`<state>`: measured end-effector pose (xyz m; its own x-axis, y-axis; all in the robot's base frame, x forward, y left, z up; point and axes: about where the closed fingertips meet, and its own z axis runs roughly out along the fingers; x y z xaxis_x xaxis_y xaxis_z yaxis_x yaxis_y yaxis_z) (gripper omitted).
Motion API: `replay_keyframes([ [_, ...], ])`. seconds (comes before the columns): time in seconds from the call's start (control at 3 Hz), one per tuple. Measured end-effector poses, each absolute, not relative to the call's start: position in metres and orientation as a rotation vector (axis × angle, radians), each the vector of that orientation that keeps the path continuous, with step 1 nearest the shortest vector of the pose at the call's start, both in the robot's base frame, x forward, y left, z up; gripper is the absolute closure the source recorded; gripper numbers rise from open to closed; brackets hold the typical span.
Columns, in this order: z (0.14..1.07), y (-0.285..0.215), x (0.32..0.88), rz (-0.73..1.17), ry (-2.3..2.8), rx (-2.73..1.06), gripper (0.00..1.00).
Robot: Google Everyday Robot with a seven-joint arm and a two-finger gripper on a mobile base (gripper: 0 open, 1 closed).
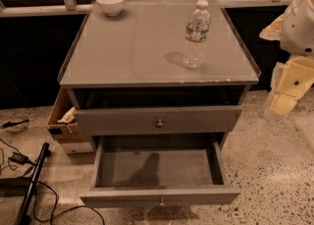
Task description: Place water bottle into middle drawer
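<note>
The water bottle (pixel 196 35) stands upright on the right part of the grey cabinet top (pixel 132 47); it is clear, with a white cap and a white-red-blue label. The middle drawer (pixel 167 167) is pulled out wide below, its flat grey floor bare and its knob at the front edge. My gripper (pixel 287 89) hangs at the far right of the view, beside the cabinet and above the level of its top, well to the right of the bottle. It holds nothing that I can see.
A white bowl (pixel 110 3) sits at the back left of the cabinet top. The upper knobbed drawer (pixel 160 121) is slightly out. A brown cardboard box (pixel 64 121) stands left of the cabinet. Cables and a black pole (pixel 29 184) lie on the floor at the left.
</note>
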<state>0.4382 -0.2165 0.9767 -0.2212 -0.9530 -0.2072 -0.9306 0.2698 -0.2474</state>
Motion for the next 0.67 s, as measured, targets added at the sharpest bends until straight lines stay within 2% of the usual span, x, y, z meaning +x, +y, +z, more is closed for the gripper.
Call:
replay_keyframes([
  [0.33, 0.9767, -0.2165, 0.4382, -0.1, 2.23, -1.724, 0.0],
  [0.67, 0.9767, -0.2165, 0.4382, -0.1, 2.23, -1.724, 0.16],
])
